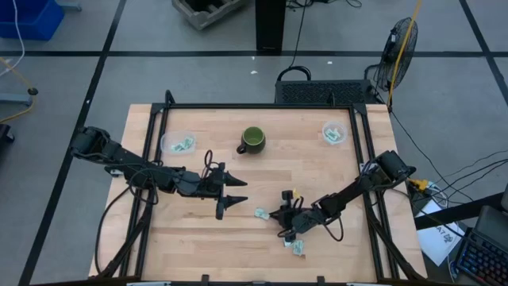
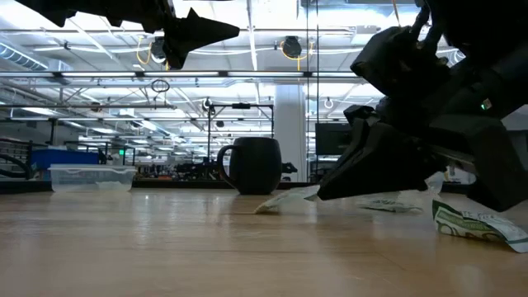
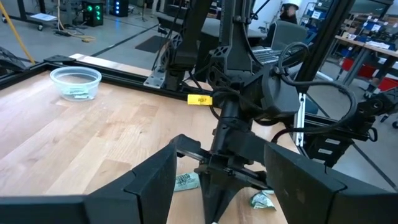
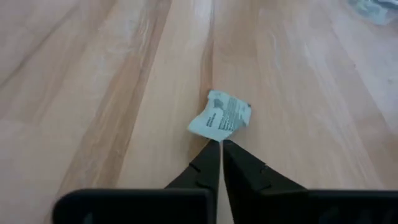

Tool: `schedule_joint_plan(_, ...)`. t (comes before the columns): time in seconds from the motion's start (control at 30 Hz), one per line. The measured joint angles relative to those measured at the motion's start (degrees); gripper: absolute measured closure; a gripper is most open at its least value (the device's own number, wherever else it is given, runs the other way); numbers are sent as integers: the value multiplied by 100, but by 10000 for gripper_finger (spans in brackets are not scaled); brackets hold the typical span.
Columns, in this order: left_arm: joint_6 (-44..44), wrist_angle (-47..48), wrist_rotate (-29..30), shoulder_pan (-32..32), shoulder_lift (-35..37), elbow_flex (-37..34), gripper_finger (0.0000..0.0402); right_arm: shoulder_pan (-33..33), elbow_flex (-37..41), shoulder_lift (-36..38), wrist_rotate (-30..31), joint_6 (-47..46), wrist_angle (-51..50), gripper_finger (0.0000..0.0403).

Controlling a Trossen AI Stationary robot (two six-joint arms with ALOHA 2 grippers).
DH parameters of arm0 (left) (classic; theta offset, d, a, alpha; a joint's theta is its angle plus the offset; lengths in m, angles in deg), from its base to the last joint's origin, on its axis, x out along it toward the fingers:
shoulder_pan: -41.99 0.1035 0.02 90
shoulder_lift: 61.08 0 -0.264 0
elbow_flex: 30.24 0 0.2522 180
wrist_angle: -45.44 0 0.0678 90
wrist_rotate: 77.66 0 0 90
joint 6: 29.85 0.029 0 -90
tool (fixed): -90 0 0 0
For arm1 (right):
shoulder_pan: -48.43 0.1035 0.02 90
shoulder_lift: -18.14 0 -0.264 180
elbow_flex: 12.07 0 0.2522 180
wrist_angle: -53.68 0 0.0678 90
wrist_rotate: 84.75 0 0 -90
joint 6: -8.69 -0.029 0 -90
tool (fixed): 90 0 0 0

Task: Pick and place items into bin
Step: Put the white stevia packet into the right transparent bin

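Note:
A pale green and white packet lies flat on the wood just in front of my right gripper, which is shut and low over the table. A second packet lies nearer the table's near edge, beside the right arm. My left gripper is open and hovers above the table to the left of the first packet. In the left wrist view both packets show on either side of the right arm's gripper. My right gripper's shut fingertips stand at the packet's near edge, with nothing between them. They come slanting down from the table's right. I cannot tell whether they touch the packet, which lies flat on the table.
A green mug stands at the far middle. Two clear plastic bowls hold packets, one far left and one far right. A black frame rail runs round the table. Bare wood lies between the mug and the grippers.

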State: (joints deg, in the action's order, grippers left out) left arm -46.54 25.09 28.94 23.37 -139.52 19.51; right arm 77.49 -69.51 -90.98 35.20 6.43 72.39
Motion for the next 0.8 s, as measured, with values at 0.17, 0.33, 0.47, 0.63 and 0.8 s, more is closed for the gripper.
schedule_joint_plan(0.17, 0, 20, 0, 1, 0, 0, 156, 0, 0, 1, -322, 56, 172, 397)
schedule_joint_plan(0.33, -2, 71, 0, 1, 0, 0, 158, 8, 0, 2, -779, 323, 140, 399)
schedule_joint_plan(0.47, -9, 107, 0, 1, 0, 0, 158, 24, -2, 2, -767, 158, -109, 373)
schedule_joint_plan(0.63, -9, 109, 0, 0, 0, 0, 158, 23, -2, 7, -721, 125, -125, 312)
schedule_joint_plan(0.8, -7, 144, 0, 1, 0, 0, 158, 30, -2, 7, -767, 94, 121, 244)
